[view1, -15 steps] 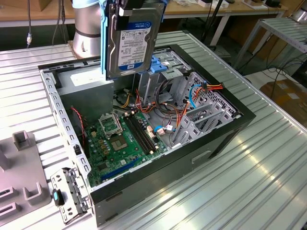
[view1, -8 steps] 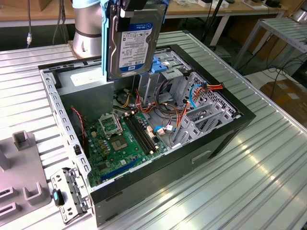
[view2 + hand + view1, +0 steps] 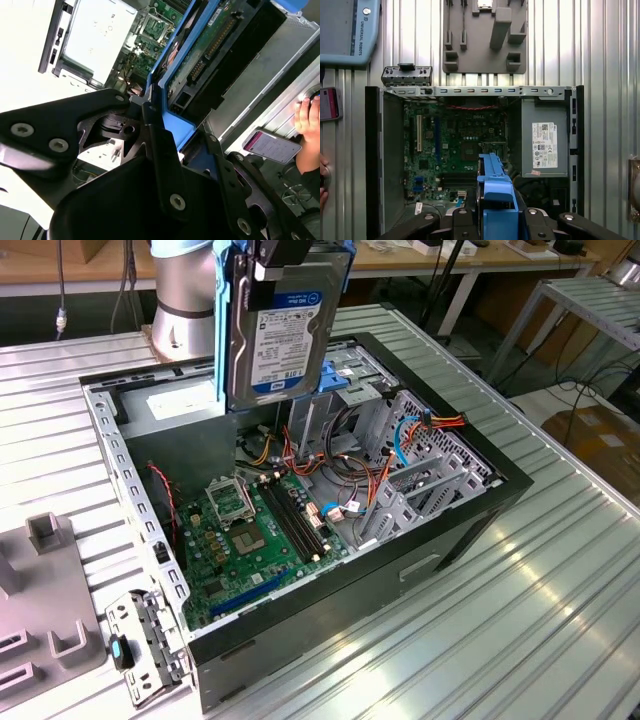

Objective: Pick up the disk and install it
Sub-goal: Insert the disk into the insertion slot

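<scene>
**DISK HELD OVER THE OPEN CASE: ALIGNMENT BEFORE SEATING**

**Status.** The gripper [image 3: 287, 262] is clamped on the disk [image 3: 275, 345], with its fingers bearing on the broad faces, between the blue side rails [image 3: 495, 197]. The disk hangs on edge directly beneath the gripper, over the open computer case [image 3: 330, 615]. Its label faces the exterior camera. It is not yet installed. Whether its lower edge has passed below the case rim cannot be told.

**Beneath the gripper.** The motherboard [image 3: 245, 540] lies on the case floor under the held disk. The drive cage [image 3: 352, 380] stands just beside the disk's lower end. A cable bundle [image 3: 345, 455] runs between cage and board. The power-supply box [image 3: 545, 145] sits off to one side of the gripper.

**Doing the step well (judgement).**
1. Hold both faces evenly. A skewed grip would likely jam the rails on entry.
2. Square the disk to the cage opening before any descent.
3. Treat the cable bundle as the main snag risk and keep the disk's lower edge clear of it.
4. Confirm that the connector edge [image 3: 200, 65] faces the cables.
5. A person's hand [image 3: 307, 112] rests near the case beside a phone [image 3: 272, 145]. Keep the path away from it.
</scene>
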`<state>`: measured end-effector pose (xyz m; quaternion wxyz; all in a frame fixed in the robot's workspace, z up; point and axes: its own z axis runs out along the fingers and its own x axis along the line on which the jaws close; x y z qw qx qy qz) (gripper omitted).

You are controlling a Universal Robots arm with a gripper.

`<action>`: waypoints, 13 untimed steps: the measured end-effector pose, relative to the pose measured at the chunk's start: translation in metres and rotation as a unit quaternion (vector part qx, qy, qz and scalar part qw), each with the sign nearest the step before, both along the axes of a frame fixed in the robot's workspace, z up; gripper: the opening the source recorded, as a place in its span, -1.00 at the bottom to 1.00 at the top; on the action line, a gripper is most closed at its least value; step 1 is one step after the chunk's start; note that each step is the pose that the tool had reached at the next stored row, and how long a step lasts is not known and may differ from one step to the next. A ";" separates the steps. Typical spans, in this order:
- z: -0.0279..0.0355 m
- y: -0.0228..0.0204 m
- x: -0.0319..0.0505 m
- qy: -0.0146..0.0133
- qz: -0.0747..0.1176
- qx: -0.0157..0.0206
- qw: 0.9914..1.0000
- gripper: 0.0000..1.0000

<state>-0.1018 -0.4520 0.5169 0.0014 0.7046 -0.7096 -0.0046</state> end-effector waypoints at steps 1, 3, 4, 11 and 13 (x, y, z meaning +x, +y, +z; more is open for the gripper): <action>0.0000 -0.0008 0.0000 0.000 0.000 0.000 1.000 -0.26; 0.0000 -0.0045 0.0000 0.000 0.000 0.000 1.000 -0.26; 0.0000 -0.0077 0.0000 0.000 0.000 0.000 1.000 -0.26; -0.0001 -0.0130 0.0000 0.000 0.000 0.000 1.000 -0.26; -0.0002 -0.0133 0.0000 0.000 0.000 0.000 1.000 -0.26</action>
